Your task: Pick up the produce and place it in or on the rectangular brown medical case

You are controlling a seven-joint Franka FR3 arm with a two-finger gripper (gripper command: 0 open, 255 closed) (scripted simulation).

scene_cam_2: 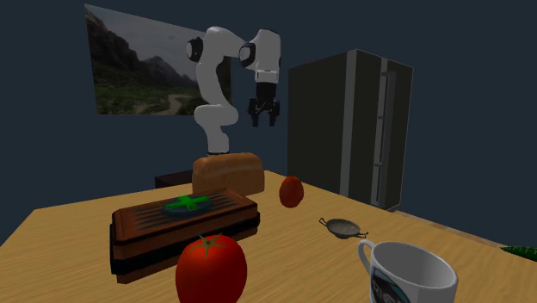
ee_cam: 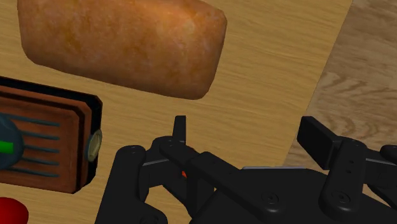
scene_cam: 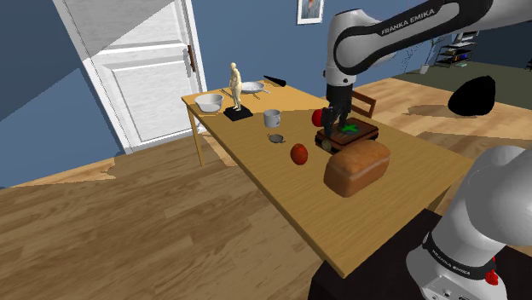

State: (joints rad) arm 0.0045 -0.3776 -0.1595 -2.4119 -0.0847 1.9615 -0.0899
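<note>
Showing an all-black two-finger gripper (ee_cam: 248, 130), fingers spread wide and holding nothing, well above a long wooden table (scene_cam: 273, 179), beside a rectangular brown medical case with a green cross (scene_cam: 348, 132) and a golden-brown bread loaf (scene_cam: 358, 168), both near the long edge on the shoulder view's right. Placing the produce, a round red tomato with a dark leafy top (scene_cam_2: 211, 267), just beside the case, toward the table's far end. Likely risks: closing on the similar reddish-orange ball (scene_cam: 298, 153) mid-table instead; clipping the case while descending; pinching off-centre and rolling the tomato away.
</note>
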